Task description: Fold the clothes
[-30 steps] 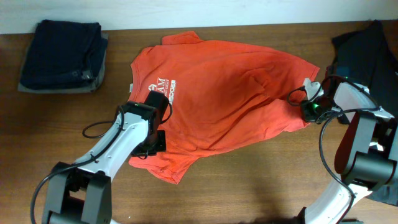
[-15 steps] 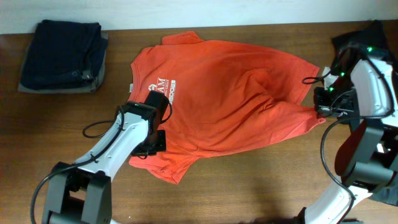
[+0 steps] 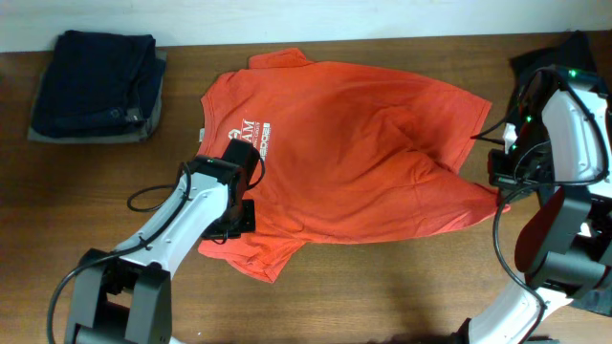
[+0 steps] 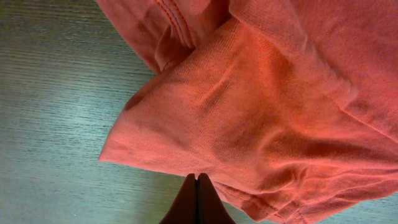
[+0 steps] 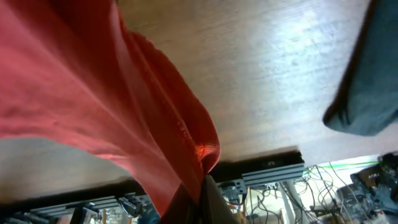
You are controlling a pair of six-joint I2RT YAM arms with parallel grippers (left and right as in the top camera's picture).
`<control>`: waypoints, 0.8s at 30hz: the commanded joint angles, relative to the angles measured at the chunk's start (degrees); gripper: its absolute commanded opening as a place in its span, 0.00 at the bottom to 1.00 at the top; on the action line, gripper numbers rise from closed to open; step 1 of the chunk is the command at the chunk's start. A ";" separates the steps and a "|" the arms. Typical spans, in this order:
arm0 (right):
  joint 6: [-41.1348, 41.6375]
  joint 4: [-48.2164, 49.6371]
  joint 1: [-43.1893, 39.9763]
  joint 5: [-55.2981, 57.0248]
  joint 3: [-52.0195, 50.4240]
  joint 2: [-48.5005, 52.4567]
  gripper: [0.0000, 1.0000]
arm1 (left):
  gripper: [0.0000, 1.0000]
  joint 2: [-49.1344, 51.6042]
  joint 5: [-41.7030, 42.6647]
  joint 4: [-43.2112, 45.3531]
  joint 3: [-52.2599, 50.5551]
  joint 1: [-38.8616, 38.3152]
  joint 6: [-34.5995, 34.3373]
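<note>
Overhead, the red-orange T-shirt (image 3: 354, 153) is seen spread over the middle of the desk (image 3: 402, 287), its white lettering turned toward the left edge and its hem toward the right edge. It is creased across the middle. The left pincer (image 3: 234, 212) is set above the shirt's near-left part. The right pincer (image 3: 499, 182) is placed at the shirt's corner beside the right edge. Navy folded garments (image 3: 94, 84) are stacked at the far-left corner, and a black garment (image 3: 564, 53) is heaped at the far-right corner.

In the left wrist view, the left pincer (image 4: 197, 186) is shown with its fingers pressed together at a hemmed fold of the T-shirt (image 4: 261, 112). It is judged to be shut on nothing, just above that cloth, which lies on the desk (image 4: 50, 93).

In the right wrist view, the right pincer (image 5: 203, 190) is clamped on the shirt's edge, and the T-shirt (image 5: 93, 93) is held lifted off the desk (image 5: 267, 68). The black garment (image 5: 373, 74) is seen close by.

The step in hand is judged to be the stretching flat before the first fold. A steady pull toward the right edge is called for next, with the left pincer holding nothing.
</note>
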 commanded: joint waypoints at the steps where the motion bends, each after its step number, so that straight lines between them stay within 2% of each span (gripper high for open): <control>1: 2.95 -0.46 -0.11 2.93 -1.40 -8.11 0.04 | 0.02 -0.96 0.20 0.04 0.79 0.50 1.42; 6: 3.50 -0.46 -0.13 3.76 -3.50 -16.15 0.04 | 0.02 -0.96 0.17 0.07 0.81 0.57 2.21; 11: 11.80 -0.13 -0.15 10.12 -9.77 -20.59 0.04 | 0.02 -0.96 0.17 -0.13 1.07 0.57 2.25; 15: 11.80 1.55 -0.09 8.55 -13.55 -20.98 0.29 | 0.02 -0.96 0.20 0.42 1.46 0.57 2.99; 16: 11.80 1.57 -0.11 8.09 -14.53 -20.98 0.28 | 0.02 -0.96 0.20 0.46 1.70 0.57 3.39; 18: 11.80 1.60 -0.09 6.49 -16.44 -20.98 0.19 | 0.02 -0.96 0.20 0.33 2.23 0.57 3.50; 20: 11.80 2.29 -0.04 5.11 -18.03 -20.98 0.19 | 0.02 -0.96 0.20 0.31 2.67 0.57 3.50; 21: 11.76 3.08 -0.04 4.74 -18.60 -20.98 0.24 | 0.02 -0.96 0.20 0.33 2.86 0.57 3.48; 22: 11.76 3.80 -0.04 4.70 -18.86 -20.98 0.41 | 0.02 -0.96 0.20 0.37 3.13 0.57 3.48; 23: 11.76 4.70 -0.04 4.68 -18.88 -20.98 0.78 | 0.02 -0.96 0.20 0.46 3.41 0.57 3.50; 24: 11.74 5.70 -0.04 4.50 -18.88 -20.98 0.91 | 0.03 -0.96 0.20 0.57 3.69 0.57 3.50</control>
